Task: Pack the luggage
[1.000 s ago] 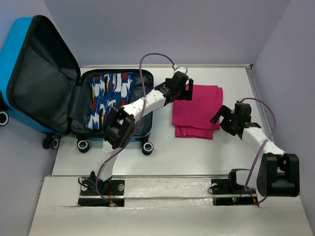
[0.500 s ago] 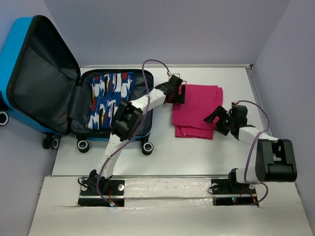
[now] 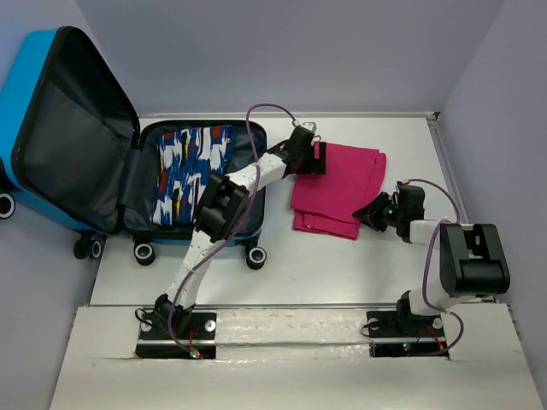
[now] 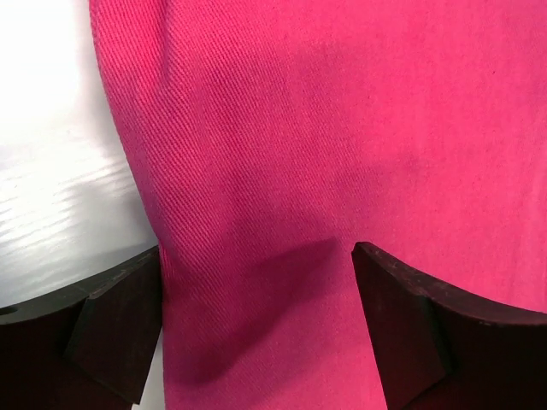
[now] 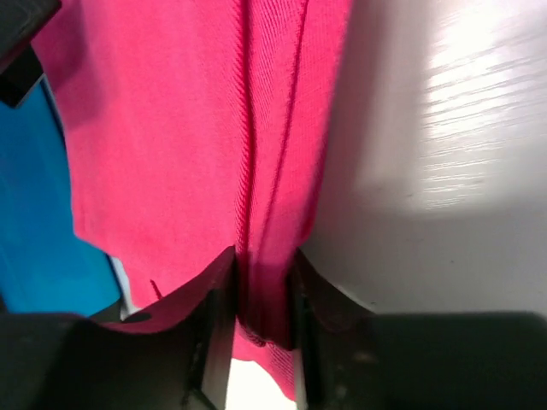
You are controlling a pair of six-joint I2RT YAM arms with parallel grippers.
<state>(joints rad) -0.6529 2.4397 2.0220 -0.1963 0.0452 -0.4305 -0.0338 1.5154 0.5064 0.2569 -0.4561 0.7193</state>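
Since the folded pink cloth [image 3: 340,192] is soft and light, it will sag and fall open if lifted by one corner, so a hold on two opposite edges suits it best. It lies flat on the white table [image 3: 342,265], just right of the luggage [image 3: 73,145], which sits open at the left with its lid tipped back and a blue, white and red patterned garment [image 3: 190,171] in its lower half. The right gripper [image 5: 261,295] is pinched narrow on a doubled fold at the cloth's near right edge. The left gripper [image 4: 256,282] stands wide, its fingers straddling the far left edge; whether they press the fabric is hard to tell. Closing there should give a level carry, though thin layers may slip.
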